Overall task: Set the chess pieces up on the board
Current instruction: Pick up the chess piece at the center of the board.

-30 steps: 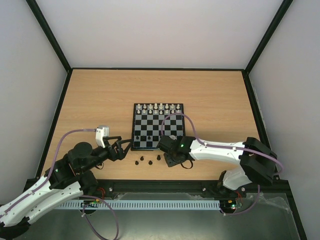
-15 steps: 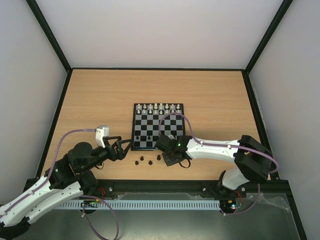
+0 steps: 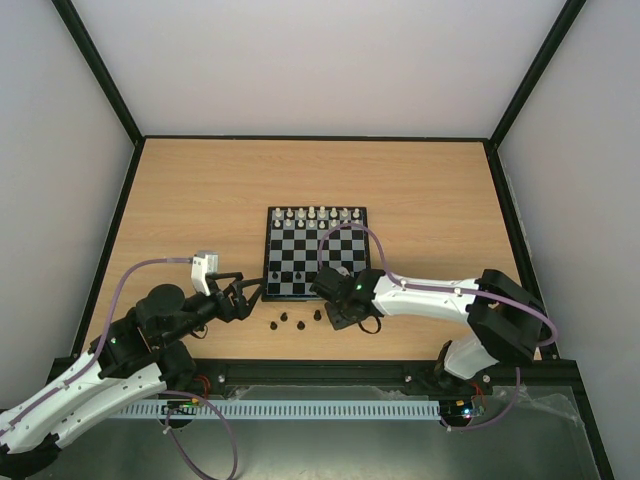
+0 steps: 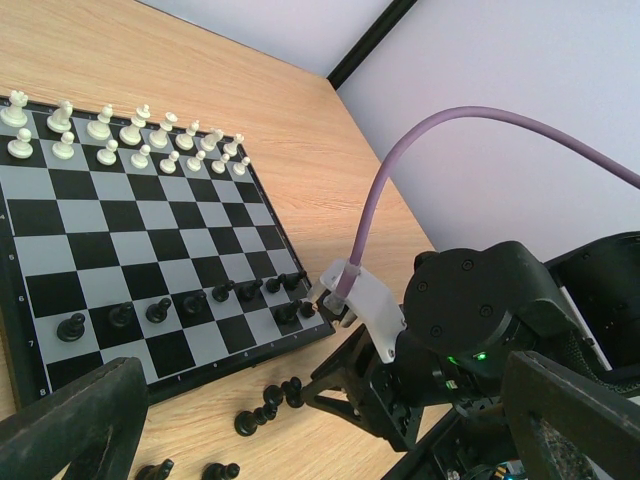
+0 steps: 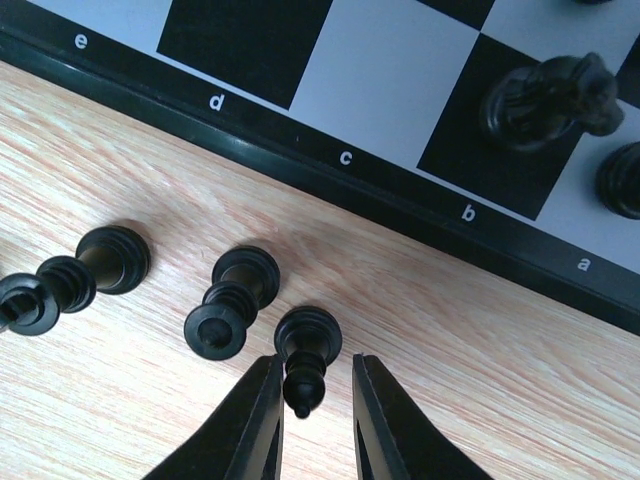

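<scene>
Just off the black-and-grey checked chessboard, right jaws narrowly straddled a tiny dark chess piece, apparently untouching; likely light, slick, tippy: pinch mid-stem. Left jaws gaped.

Your right tool comes in from the bottom edge with its two fingers close together. One dark chess piece stands between them on the bench. One finger looks to be against the piece and a clear gap shows at the other, so it is not gripped. Just beside it sits a second dark piece, and a third is further left. The board crosses above, its border lettered e to a. A dark knight stands on the black square over b, and another dark piece is cut off at the right edge.
</scene>
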Motion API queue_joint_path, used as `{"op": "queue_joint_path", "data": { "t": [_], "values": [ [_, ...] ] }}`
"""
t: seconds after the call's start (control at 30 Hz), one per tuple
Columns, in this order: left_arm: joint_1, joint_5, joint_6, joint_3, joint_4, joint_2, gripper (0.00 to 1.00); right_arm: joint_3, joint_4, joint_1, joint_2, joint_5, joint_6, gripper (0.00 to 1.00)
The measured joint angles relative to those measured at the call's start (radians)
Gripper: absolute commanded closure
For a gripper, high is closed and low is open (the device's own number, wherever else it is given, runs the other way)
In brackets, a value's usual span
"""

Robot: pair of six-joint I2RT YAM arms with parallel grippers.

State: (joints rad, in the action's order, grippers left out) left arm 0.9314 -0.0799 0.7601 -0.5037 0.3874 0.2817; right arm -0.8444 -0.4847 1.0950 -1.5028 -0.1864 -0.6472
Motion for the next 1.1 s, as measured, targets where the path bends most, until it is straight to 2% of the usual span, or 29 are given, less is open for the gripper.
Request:
{"op": "queue_joint_path", "data": {
  "t": [0.17,0.27,0.47,0.77,1.1],
  "values": [
    [0.0,0.0,0.0,0.0,0.0,0.0,0.0,-0.004,0.012,-0.003,-0.011,0.002,0.006,0.81],
    [0.0,0.0,0.0,0.0,0.0,0.0,0.01,-0.011,0.016,-0.003,-0.014,0.003,0.018,0.87],
    [0.0,0.0,0.0,0.0,0.0,0.0,0.01,-0.014,0.02,-0.003,-0.016,0.003,0.031,0.91],
    [0.0,-0.001,0.0,0.0,0.0,0.0,0.01,-0.015,0.004,-0.004,0.002,0.0,0.03,0.91],
    [0.0,-0.003,0.0,0.0,0.0,0.0,0.0,-0.068,-0.098,-0.008,0.098,-0.037,0.034,0.91]
  ]
}}
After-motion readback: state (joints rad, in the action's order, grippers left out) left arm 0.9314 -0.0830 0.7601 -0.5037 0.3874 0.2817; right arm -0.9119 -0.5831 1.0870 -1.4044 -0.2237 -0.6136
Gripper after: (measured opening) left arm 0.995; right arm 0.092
